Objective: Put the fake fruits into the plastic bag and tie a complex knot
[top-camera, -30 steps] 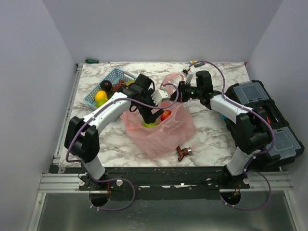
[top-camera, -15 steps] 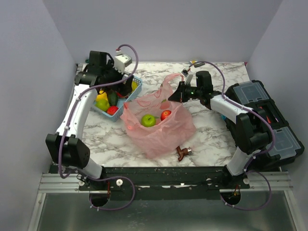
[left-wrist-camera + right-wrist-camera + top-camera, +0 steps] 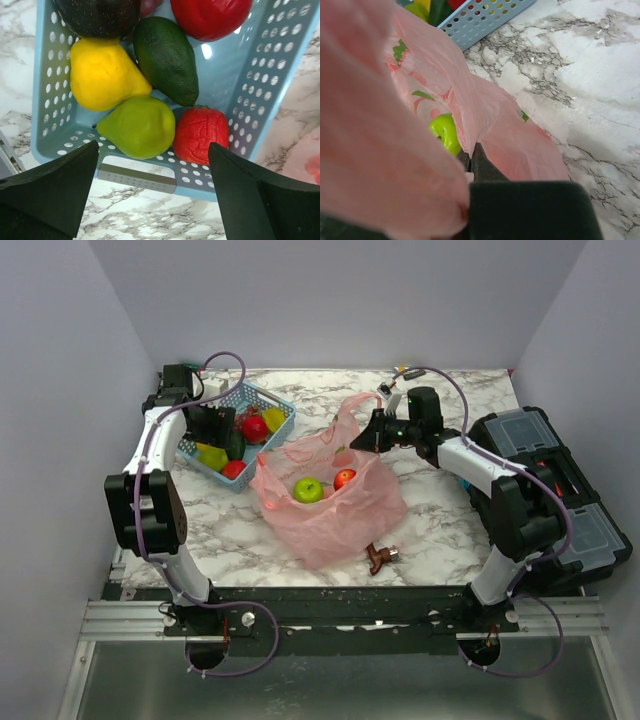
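- The left gripper is seen with its fingers spread wide apart and nothing between them; it is held above one short end of the blue basket.
- Framed between those fingers, in the left wrist view, are a light green pear and a wrinkled red fruit, both lying against the basket's end wall.
- Further into the basket a yellow fruit and a dark green avocado are seen side by side, touching; beyond them a dark purple-black fruit and a large red fruit are partly cut off by the frame.
- The basket is placed near the far-left corner of the table, with the left arm bent over it from the left edge.
- The right gripper is clamped shut on the plastic bag: pink film is pinched between its fingers in the right wrist view, at the bag's far rim.
- One loop handle is held up beside that gripper, so the bag's mouth is kept open.
- The bag is spread over the middle of the table, just beside the basket's right side.
- Inside the bag a green apple and a small red fruit are lying close together.
- A small brown object is seen near the bag's front edge, towards the near edge of the table.
- A black toolbox is set along the right edge.
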{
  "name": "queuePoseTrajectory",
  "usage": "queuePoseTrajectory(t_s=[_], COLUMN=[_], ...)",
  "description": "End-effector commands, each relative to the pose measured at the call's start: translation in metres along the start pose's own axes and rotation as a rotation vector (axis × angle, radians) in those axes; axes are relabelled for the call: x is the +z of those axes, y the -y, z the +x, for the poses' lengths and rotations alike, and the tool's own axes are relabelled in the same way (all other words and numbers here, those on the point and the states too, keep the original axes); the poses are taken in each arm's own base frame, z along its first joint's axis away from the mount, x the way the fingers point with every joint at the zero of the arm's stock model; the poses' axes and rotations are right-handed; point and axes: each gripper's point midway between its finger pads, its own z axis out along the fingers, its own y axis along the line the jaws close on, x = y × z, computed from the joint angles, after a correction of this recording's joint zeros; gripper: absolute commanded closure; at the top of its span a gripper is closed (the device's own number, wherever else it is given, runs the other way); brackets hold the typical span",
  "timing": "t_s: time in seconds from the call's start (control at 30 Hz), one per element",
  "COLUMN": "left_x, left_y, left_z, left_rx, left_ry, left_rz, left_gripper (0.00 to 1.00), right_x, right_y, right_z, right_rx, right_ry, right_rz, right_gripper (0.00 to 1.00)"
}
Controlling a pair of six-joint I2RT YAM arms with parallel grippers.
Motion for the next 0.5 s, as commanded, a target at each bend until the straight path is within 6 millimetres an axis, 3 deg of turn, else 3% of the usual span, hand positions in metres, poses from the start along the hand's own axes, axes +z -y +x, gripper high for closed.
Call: queuePoseTrajectory(t_s=[0.0,0.47], left_x=[0.019,0.061], left_y=[-0.018,-0.029], left_z=[0.007,0.031], left_rx=[-0.015,-0.088], left_ry=[-0.046,-0.171], left_rz=[-0.045,-0.064], left_gripper=[0.12,0.13], right_x=[-0.007,-0.005], right_y=[-0.003,0.000], right_z=[0.002,0.002], right_rx=[-0.018,-0.018], right_ry=[-0.006,-0.016], right_rz=[-0.003,0.002], right_gripper=[0.99,0.99])
